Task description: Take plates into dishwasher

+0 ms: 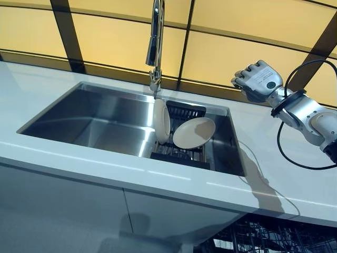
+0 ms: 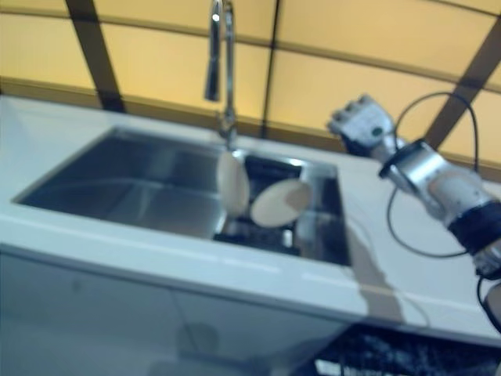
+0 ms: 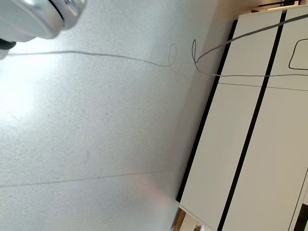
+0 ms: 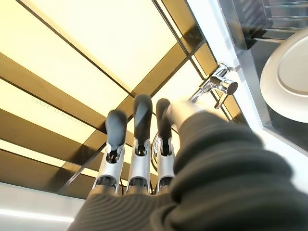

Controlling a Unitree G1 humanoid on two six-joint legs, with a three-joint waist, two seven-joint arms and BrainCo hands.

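Observation:
Two cream plates stand in a black rack (image 1: 184, 109) at the right end of the steel sink (image 1: 95, 118). One plate (image 1: 161, 120) stands upright on edge; the other (image 1: 194, 132) leans tilted to its right, and also shows in the right wrist view (image 4: 286, 82). My right hand (image 1: 256, 79) is raised above the counter, to the right of the sink and apart from the plates. Its fingers (image 4: 139, 144) are straight and hold nothing. My left hand shows in no view; the left wrist view shows floor and cabinet fronts.
A tall chrome faucet (image 1: 155, 42) rises behind the sink, just above the upright plate. The white counter (image 1: 263, 179) runs round the sink. A dark dishwasher rack (image 1: 263, 237) shows below the counter's front edge at the lower right.

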